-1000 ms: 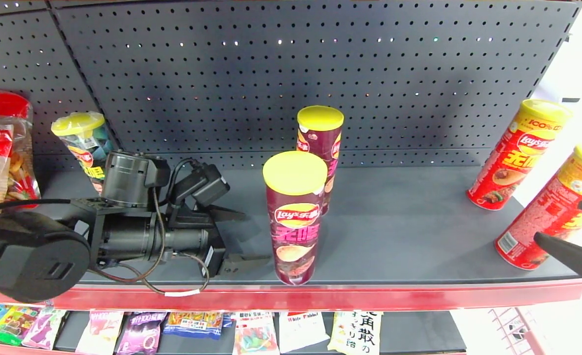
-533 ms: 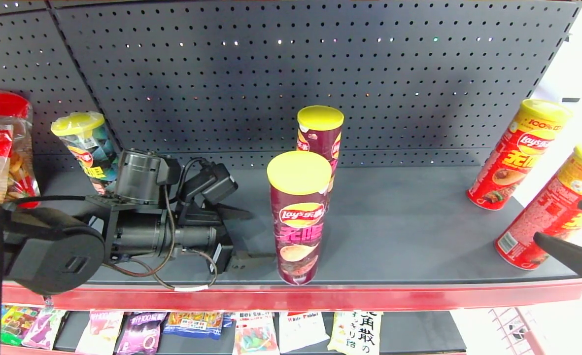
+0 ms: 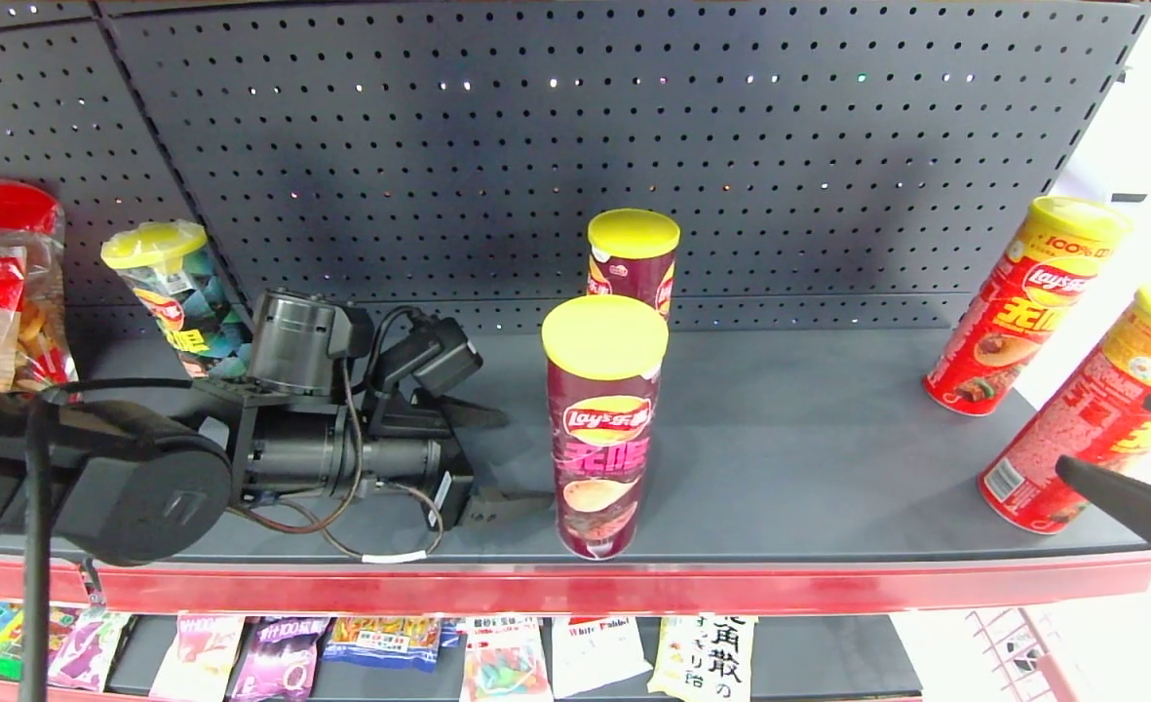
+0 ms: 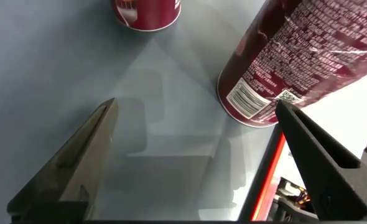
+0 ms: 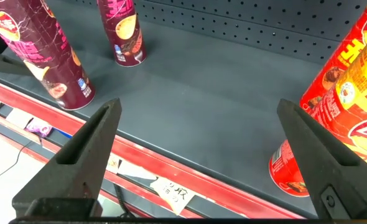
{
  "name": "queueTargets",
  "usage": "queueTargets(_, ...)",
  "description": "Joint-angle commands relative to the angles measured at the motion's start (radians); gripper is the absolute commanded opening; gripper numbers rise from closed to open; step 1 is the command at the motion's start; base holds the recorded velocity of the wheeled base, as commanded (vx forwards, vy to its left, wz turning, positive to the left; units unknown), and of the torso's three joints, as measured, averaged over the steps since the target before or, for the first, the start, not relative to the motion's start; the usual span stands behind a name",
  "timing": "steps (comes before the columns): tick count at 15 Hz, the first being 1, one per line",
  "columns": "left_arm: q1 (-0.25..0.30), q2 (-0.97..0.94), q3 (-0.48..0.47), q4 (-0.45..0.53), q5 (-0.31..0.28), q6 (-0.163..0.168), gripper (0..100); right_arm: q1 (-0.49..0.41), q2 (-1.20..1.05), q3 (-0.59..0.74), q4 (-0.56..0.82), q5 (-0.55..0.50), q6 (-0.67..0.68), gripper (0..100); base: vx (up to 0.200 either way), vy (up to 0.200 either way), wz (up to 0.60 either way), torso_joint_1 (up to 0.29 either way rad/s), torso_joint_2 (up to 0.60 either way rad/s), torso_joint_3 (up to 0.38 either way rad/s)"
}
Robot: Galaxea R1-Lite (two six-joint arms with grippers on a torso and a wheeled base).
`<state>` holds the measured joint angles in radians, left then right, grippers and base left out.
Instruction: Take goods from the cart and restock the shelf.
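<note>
One grey shelf (image 3: 809,458), pegboard (image 3: 536,146) behind, red lip (image 3: 731,587); L gripper (image 3: 528,460), R gripper (image 3: 1102,435) agape.

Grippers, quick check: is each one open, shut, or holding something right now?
Left gripper: open, holding nothing, beside the front maroon can.
Right gripper: open, holding nothing, near the front red can.

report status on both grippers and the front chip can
Left gripper open, empty, beside the front yellow-lidded maroon chip can. Can upright on grey shelf. Right gripper open, by the front red chip can.
</note>
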<state>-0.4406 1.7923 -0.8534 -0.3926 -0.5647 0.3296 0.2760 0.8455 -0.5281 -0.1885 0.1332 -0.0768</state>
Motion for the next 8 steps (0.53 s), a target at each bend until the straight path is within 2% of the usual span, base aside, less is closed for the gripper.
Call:
queueTargets(1,0.0,0.01,-0.009,0.0,0.0,0.0,100,0.0,0.004,-0.003,0.0,0.0,0.0,100,0.0,0.0,0.0,0.0,0.0,0.0)
queueTargets(8,-0.001,0.025,-0.026,0.0,0.0,0.0,100,0.0,0.004,-0.001,0.0,0.0,-0.001,100,0.0,0.0,0.0,0.0,0.0,0.0)
